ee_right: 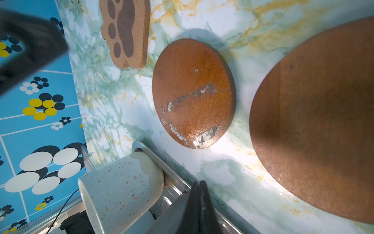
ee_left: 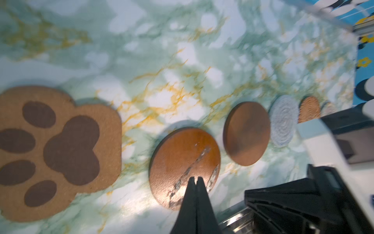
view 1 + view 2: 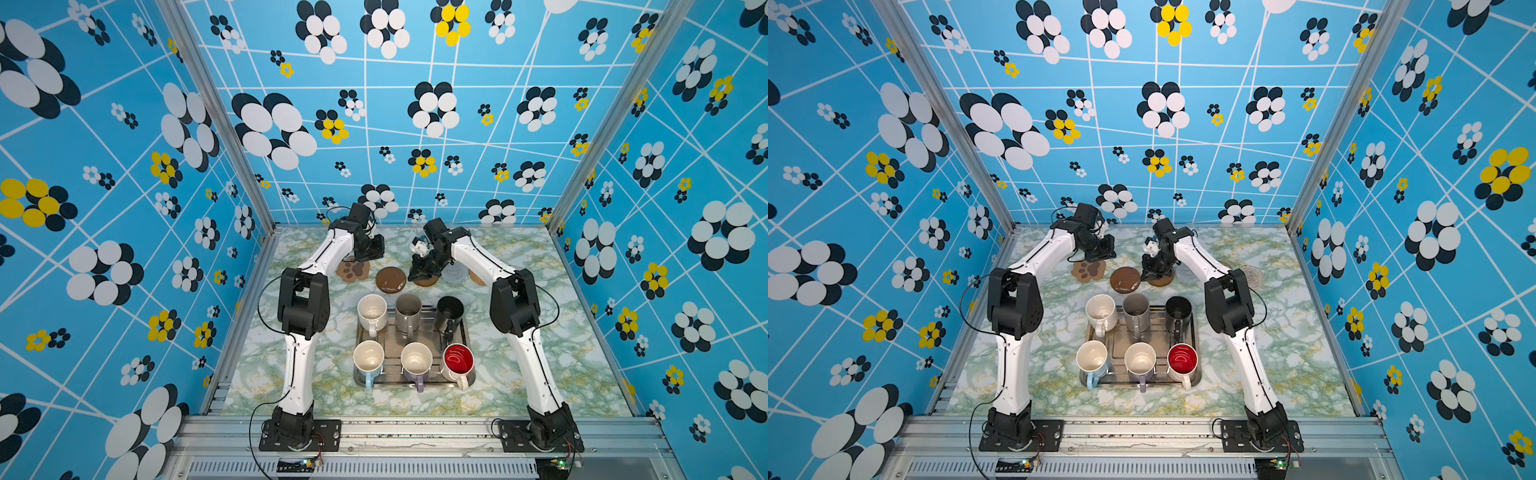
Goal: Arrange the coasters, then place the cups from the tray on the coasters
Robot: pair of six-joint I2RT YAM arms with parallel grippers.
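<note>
Marbled tabletop [image 3: 561, 353] — coasters [image 3: 390, 279], cups [image 3: 371, 311] in tray [image 3: 392, 340]

place: robot test booth | evidence: patterned walls [image 3: 104, 166], aluminium frame [image 3: 219, 112], bolted arm bases [image 3: 299, 434]

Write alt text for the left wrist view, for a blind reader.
In a rough row on a marbled table lie a paw-shaped coaster, a scratched brown disc, a plain brown disc, a grey-white woven round and a tan round. The shut left claw shows in front of the scratched brown disc.
</note>
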